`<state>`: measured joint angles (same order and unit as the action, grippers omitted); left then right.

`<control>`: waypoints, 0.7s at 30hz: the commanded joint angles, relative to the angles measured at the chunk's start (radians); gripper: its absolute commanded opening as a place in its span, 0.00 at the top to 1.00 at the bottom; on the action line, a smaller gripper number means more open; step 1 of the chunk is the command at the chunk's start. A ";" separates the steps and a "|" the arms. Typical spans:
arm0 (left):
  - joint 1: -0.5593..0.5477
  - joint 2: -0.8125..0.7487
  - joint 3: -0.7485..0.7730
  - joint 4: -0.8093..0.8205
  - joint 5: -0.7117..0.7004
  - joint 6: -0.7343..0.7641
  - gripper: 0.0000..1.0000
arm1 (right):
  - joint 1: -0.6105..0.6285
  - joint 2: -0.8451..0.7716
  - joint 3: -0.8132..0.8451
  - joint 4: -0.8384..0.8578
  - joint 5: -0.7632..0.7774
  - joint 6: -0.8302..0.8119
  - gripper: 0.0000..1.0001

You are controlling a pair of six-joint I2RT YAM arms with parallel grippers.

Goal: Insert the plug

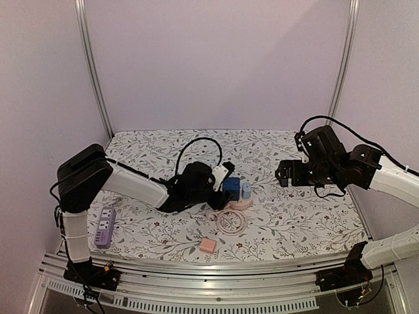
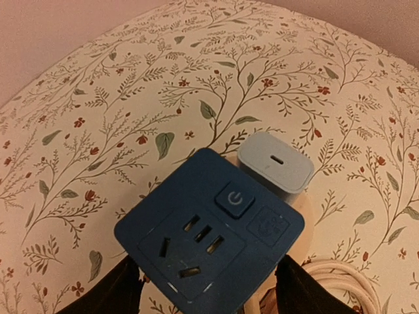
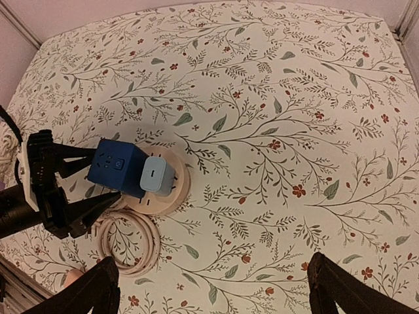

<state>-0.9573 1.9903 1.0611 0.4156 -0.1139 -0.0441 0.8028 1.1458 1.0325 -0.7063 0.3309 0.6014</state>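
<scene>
A dark blue cube socket adapter (image 1: 231, 188) stands on a round pink power strip (image 1: 241, 204), with a light blue charger (image 1: 246, 190) plugged in right beside it. In the left wrist view the cube (image 2: 209, 235) fills the space between my fingers, with the charger (image 2: 275, 163) behind it. My left gripper (image 1: 222, 180) is open, one finger on each side of the cube. The right wrist view shows the cube (image 3: 118, 167), the charger (image 3: 157, 175) and the strip (image 3: 171, 196). My right gripper (image 3: 213, 294) is open and empty, high above the table at the right (image 1: 283, 173).
A coiled pink cable (image 1: 231, 221) lies in front of the round strip and also shows in the right wrist view (image 3: 127, 242). A small pink block (image 1: 208, 245) sits near the front edge. A purple power strip (image 1: 105, 227) lies at the left.
</scene>
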 commanded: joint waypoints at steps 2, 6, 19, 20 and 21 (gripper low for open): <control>-0.012 0.079 0.122 -0.059 -0.009 0.010 0.33 | -0.012 -0.014 -0.019 0.020 0.005 -0.008 0.01; 0.009 0.113 0.258 -0.158 -0.027 0.028 0.34 | -0.013 -0.019 -0.025 0.021 0.002 -0.010 0.01; 0.048 0.047 0.290 -0.250 -0.004 0.067 0.17 | -0.022 -0.048 -0.043 0.026 -0.003 -0.008 0.01; 0.048 0.024 0.273 -0.250 -0.007 0.068 0.14 | -0.021 -0.046 -0.043 0.028 -0.004 -0.009 0.01; 0.048 0.001 0.248 -0.250 -0.018 0.067 0.11 | -0.021 -0.045 -0.042 0.030 -0.006 -0.009 0.01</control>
<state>-0.9150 2.0857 1.3739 0.1951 -0.1200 0.0128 0.7876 1.1099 1.0008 -0.6933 0.3302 0.5972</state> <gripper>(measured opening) 0.845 0.989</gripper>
